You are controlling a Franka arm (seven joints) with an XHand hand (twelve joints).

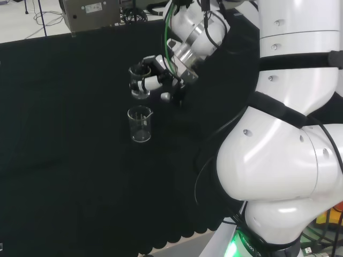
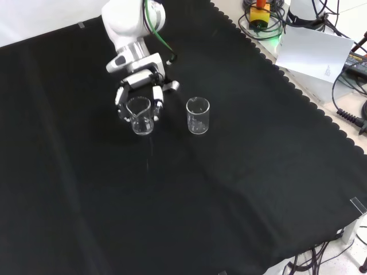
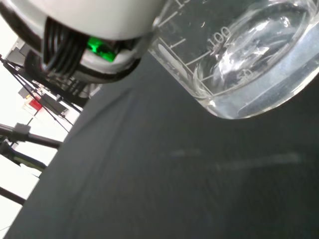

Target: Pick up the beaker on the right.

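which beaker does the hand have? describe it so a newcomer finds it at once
Start in the front view at the white arm coming down from the top of the black cloth; follow it to the hand. The clear beaker sits inside its curled fingers. The free beaker stands apart to its right, with nothing around it.

White arm reaching out over the bench, hand [image 2: 139, 94] lowered, fingers [image 1: 150, 83] curled in a grasp
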